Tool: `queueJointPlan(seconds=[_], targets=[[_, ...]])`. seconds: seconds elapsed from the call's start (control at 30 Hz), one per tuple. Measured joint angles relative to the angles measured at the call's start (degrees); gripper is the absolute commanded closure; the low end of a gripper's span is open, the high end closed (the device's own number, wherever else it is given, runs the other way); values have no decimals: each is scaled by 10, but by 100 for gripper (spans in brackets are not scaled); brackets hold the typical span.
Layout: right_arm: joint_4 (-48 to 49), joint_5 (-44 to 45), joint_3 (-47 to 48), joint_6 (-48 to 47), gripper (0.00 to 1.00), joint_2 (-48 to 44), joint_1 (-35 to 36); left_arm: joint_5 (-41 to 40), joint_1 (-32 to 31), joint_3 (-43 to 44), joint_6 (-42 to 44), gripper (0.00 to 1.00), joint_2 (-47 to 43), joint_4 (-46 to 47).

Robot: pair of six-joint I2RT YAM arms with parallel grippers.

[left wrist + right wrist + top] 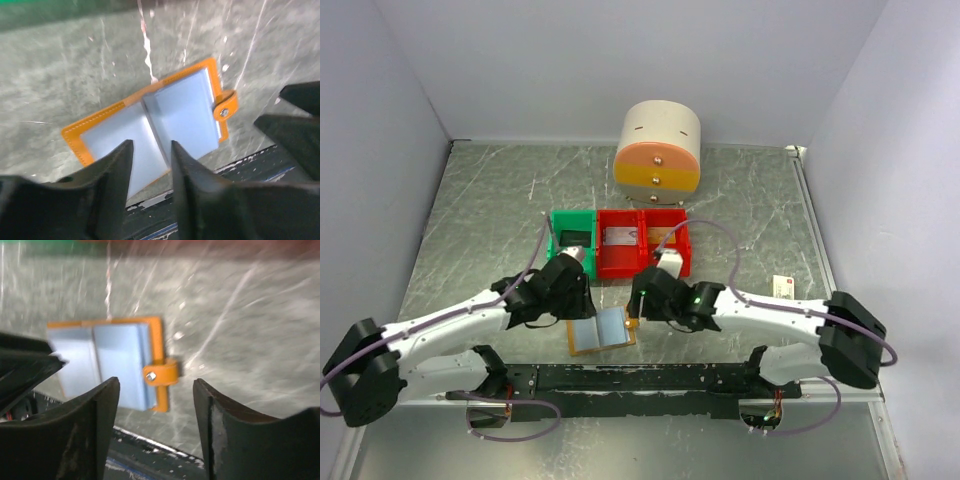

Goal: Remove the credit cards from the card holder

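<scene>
The left arm (450, 325) reaches from the lower left of the top view toward the centre. The right arm (780, 315) mirrors it from the lower right, so the two wrists sit close together mid-frame. The left end effector (152, 145) points down with its fingers a narrow gap apart, while the right end effector (156, 382) has its fingers spread wide, and neither is clamped on anything.

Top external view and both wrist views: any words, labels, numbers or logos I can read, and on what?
Nothing is legible in any view.
Small white box with red marks, on the table at right: print too small to read.
Grey flat card in the red plastic bin: markings too small to read.
Orange-tan folding card holder, pale blue pockets: no lettering visible; wrist views blurred.
</scene>
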Motion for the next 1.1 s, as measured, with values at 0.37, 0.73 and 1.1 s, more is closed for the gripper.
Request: queueJointPlan(seconds=[0.37,0.73,1.1], targets=[[-92,171,61,-170,11,-184,-111,-235,0,153,6,13,-139,-182],[-83,218,193,-339,0,-258,-112,-403,1,271,52,4,-153,-294],[-116,136,236,-352,0,-237,-112,-354,218,337,179,3,-116,-277]])
